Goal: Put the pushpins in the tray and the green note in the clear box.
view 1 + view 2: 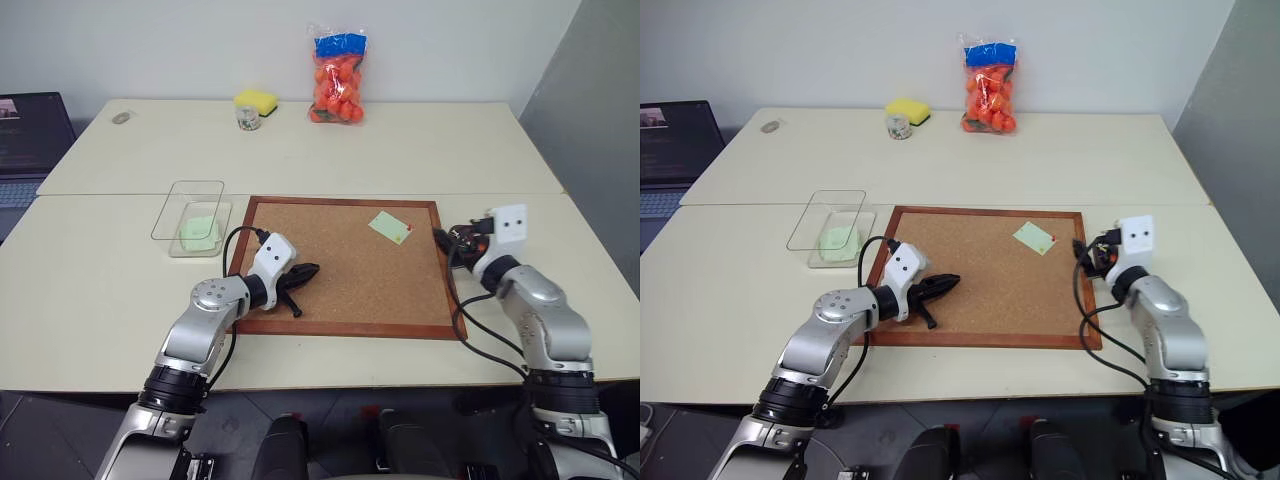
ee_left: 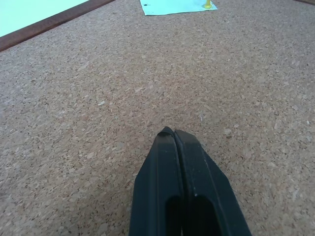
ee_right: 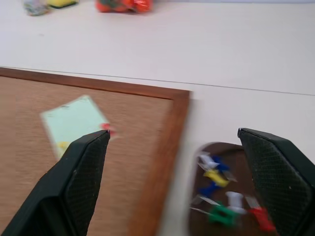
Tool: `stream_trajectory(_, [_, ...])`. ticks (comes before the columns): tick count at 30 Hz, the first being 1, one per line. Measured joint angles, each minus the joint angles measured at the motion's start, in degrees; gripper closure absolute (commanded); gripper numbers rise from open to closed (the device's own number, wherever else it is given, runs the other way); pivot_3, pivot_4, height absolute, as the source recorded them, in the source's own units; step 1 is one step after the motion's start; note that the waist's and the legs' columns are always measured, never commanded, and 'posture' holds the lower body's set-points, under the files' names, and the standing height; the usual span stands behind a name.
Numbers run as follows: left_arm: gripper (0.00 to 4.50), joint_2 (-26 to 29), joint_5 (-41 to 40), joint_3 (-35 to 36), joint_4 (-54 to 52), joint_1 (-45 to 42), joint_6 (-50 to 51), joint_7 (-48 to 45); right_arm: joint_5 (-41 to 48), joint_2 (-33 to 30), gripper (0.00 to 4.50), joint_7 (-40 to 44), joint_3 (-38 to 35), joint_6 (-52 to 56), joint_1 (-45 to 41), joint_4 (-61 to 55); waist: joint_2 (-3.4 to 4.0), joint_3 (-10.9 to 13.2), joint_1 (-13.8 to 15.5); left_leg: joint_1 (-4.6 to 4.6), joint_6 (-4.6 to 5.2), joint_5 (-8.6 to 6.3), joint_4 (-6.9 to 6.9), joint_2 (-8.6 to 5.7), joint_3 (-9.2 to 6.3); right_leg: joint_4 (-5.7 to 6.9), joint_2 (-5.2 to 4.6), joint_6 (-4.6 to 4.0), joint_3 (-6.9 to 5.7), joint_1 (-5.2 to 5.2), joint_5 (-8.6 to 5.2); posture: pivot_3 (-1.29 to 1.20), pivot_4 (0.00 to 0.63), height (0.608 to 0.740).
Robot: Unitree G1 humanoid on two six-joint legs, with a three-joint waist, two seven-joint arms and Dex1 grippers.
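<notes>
Green note [image 1: 391,227] sits on the corkboard [image 1: 340,295], upper right of the board in the head view, pinned by at least a red pushpin [image 3: 106,128] at its near-right corner and a yellow pushpin [image 2: 208,4] on one edge. A second pale green slip [image 1: 200,233] already lies in the clear box [image 1: 190,215], left of the board on the tabletop [image 1: 420,150].

Tray [image 3: 231,196] is just off the board's right frame, lower right in the right wrist view, holding loose pins: green, red, white, yellow, blue.

Right gripper [image 3: 172,187]: fingers spread wide, nothing between them, hovering over the board's right edge with the tray under its right finger and the note ahead to the left. Left gripper [image 1: 300,275]: fingers pressed fully together, holding nothing, parked low over bare cork at lower left of the board.

Our read: the step in hand is pulling the remaining pins from the note. Suggestions:
- Go for the red pin first; it's nearest the right gripper.
- The pin head is tiny against a finger, so we centre it between the tips before closing and pinch the head only, not the paper.
- Pull straight out of the cork; a sideways pull could tear or drag the note.
- The tray is close, so the carry is short; release low so the pin doesn't bounce out.
- Lift the note only once every pin is out.
</notes>
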Motion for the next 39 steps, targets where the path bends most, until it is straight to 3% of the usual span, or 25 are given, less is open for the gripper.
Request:
stream_trajectory(7, [4.5,0.0,0.0,-0.1,0.2,-0.1,-0.1,-0.1,-3.8,5.3,0.08,-5.5,3.4,-0.7,-6.8,7.0,0.0,0.0,0.0,0.0,0.0,0.0,0.0,0.0,0.01,0.0,0.0,0.0,0.0,-0.01,0.0,0.0,0.15,0.74])
stream_trajectory(16, [4.5,0.1,0.1,-0.1,0.2,-0.2,-0.1,-0.6,-7.2,7.1,0.08,-7.7,4.2,-4.3,-10.6,18.1,0.0,0.0,0.1,-0.04,0.0,0.0,-0.01,0.0,0.01,-0.05,-0.01,-0.04,0.0,-0.01,0.03,0.0,0.15,0.74])
stream_trajectory(19, [4.5,0.1,0.1,0.0,0.2,-0.2,-0.1,-0.5,-7.4,7.2,0.51,-7.7,4.2,-5.4,-11.5,19.7,0.0,0.0,0.0,-0.03,0.0,0.0,-0.01,0.0,0.01,-0.04,-0.01,-0.01,0.0,-0.01,0.02,0.0,0.15,0.74])
stream_trajectory(25, [4.5,0.1,0.1,0.0,0.2,-0.1,-0.1,-0.6,-8.1,7.2,1.86,-7.1,4.8,-6.8,-12.8,23.2,0.0,0.0,0.0,-0.03,0.0,0.0,-0.01,0.0,0.01,-0.04,-0.01,-0.04,0.01,-0.01,0.03,0.0,0.15,0.74])
stream_trajectory(39, [4.5,0.1,0.1,0.0,0.0,-0.1,0.1,-0.5,-9.5,7.3,4.46,-6.4,6.5,-8.0,-14.2,25.5,0.0,0.0,0.0,-0.04,0.0,0.0,-0.01,0.0,0.01,-0.04,-0.01,-0.03,0.0,-0.01,0.03,0.0,0.15,0.74])
